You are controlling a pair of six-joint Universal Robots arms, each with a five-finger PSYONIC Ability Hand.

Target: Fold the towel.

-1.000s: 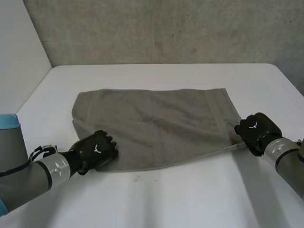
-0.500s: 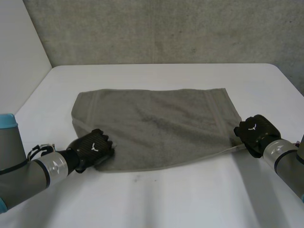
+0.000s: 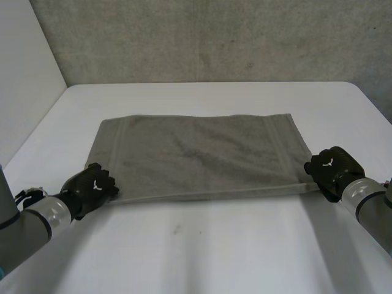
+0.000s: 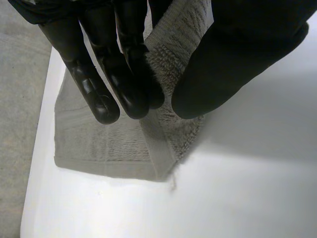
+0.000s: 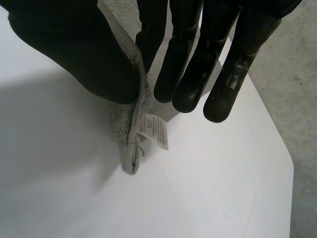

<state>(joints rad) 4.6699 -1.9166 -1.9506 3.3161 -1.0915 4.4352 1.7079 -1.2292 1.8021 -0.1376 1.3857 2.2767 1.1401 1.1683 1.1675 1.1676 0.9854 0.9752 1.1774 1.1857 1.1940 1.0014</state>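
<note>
Head view: holds flat grey-green rectangular terry towel (image 3: 202, 153) on white table (image 3: 214, 257), black left hand (image 3: 92, 187) at near left corner, black right hand (image 3: 331, 166) at near right corner | Left wrist view: pinches towel corner between thumb and fingers | Right wrist view: pinches hemmed corner between thumb and fingers, small white care label (image 5: 156, 131) at fingertips.

Black robot hands (image 3: 93, 185) (image 3: 331, 166), grey arms (image 3: 38, 222)
</note>
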